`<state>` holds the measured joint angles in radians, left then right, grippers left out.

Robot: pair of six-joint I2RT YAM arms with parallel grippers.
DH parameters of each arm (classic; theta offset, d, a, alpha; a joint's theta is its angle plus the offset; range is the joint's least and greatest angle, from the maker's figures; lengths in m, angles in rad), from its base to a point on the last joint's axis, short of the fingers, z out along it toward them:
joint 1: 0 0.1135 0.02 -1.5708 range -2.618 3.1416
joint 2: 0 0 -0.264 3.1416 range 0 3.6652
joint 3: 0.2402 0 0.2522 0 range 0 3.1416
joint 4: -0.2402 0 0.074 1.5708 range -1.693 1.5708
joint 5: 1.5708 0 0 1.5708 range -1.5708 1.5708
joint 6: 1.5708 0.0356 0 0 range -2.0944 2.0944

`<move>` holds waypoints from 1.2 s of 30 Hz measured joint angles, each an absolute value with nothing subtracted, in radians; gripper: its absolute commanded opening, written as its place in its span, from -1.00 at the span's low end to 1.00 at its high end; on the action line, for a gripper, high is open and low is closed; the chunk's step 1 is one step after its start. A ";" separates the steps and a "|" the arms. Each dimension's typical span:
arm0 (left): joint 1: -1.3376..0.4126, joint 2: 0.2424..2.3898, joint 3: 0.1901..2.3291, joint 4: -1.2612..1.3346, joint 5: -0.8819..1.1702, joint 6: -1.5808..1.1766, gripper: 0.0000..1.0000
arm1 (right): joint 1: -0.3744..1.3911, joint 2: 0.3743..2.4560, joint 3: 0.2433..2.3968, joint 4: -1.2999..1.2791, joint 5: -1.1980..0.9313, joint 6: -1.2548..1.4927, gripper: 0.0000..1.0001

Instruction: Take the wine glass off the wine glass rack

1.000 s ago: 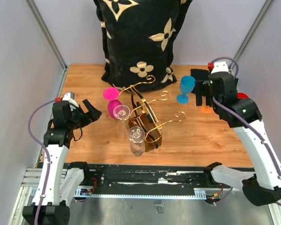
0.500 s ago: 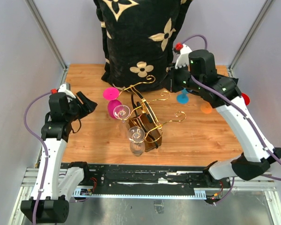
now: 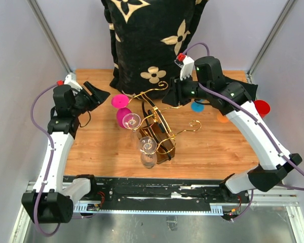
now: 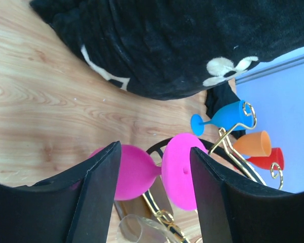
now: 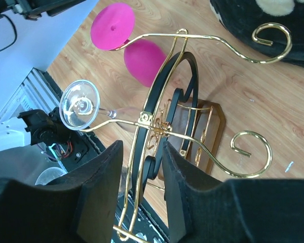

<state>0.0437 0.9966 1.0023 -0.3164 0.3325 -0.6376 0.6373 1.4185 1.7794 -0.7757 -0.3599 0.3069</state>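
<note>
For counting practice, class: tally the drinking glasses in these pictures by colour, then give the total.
Pink glass: 1
Clear glasses: 2
Blue glass: 1
Orange glass: 1
Red glass: 1
Total: 6

Bare bench lies open at the frame's left and lower right. Mid-frame, the wine glass rack with its scrolled arms, a pink wine glass and the black cushion behind them crowd any approach.
</note>
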 measured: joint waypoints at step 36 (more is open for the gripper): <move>-0.048 1.071 0.975 -0.157 0.421 -0.685 -0.99 | 0.634 1.459 1.727 -0.786 -0.362 0.262 -0.11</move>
